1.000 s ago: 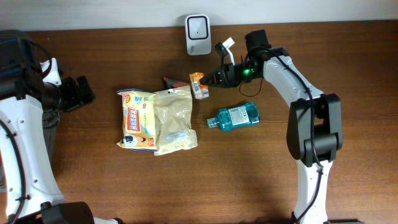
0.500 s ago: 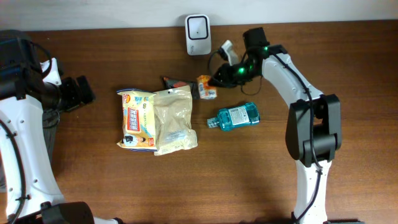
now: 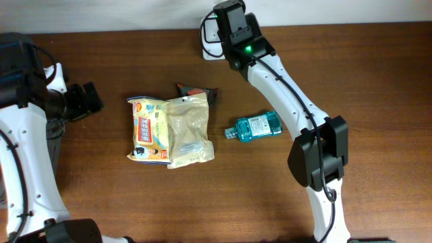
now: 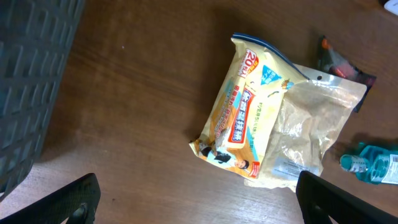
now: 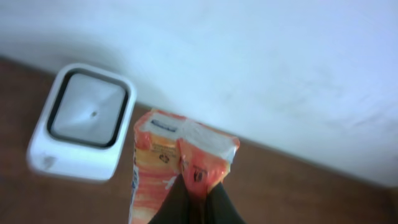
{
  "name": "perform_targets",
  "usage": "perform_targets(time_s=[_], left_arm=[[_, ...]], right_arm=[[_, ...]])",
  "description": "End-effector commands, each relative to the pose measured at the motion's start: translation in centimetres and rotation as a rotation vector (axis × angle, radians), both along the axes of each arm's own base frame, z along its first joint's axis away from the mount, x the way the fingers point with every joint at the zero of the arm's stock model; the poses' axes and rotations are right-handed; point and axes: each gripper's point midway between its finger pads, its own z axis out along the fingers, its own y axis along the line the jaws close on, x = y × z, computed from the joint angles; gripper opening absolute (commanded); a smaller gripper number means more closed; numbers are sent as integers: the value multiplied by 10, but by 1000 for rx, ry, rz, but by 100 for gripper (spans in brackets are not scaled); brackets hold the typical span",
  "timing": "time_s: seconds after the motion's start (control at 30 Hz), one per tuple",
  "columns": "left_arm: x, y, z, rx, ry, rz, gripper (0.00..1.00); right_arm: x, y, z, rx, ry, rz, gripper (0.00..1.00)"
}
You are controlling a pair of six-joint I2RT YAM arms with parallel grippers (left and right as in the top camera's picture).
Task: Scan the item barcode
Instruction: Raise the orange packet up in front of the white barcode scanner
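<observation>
Your right gripper point(image 5: 194, 200): jaws pinched tight on lower edge of orange packet point(image 5: 177, 152). In right wrist view you see packet just beside white scanner point(image 5: 84, 121), close to wall at far table edge. Your left gripper point(image 4: 196, 193): spread fully wide, holds nothing, hangs over table point(image 4: 143, 93) at left side, apart from wipes pack point(image 4: 242, 124), beige pouch point(image 4: 311, 124), blue bottle point(image 4: 373, 165).

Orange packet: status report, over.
Left gripper open, holding nothing. Right gripper shut on orange packet, held up beside the white scanner. Nothing between packet and scanner.
</observation>
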Motion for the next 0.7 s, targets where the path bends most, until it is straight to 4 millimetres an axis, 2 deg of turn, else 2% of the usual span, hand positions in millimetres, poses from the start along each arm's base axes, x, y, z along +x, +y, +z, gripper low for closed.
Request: perform_targets(time_s=[0.0, 0.03, 0.1, 0.17, 0.27, 0.33, 0.53, 0.67], left_arm=[[-2, -1, 4, -9, -13, 8, 99], [-2, -1, 4, -9, -13, 8, 99], [-2, -1, 4, -9, -13, 8, 99], [-2, -1, 4, -9, -13, 8, 99], [-2, -1, 4, -8, -13, 8, 99], [-2, -1, 4, -8, -13, 8, 99], [-2, -1, 4, -9, -13, 8, 99], [-2, -1, 4, -9, -13, 8, 99]], right_arm=[[15, -12, 7, -124, -51, 0, 4], [18, -1, 7, -146, -48, 75, 4], [19, 31, 0, -251, -16, 337, 4], [20, 46, -2, -371, -20, 489, 4], [29, 49, -4, -440, -54, 511, 4], [33, 51, -12, -442, -59, 512, 4], [52, 60, -50, -455, -90, 513, 4], [59, 61, -63, -500, -108, 507, 4]])
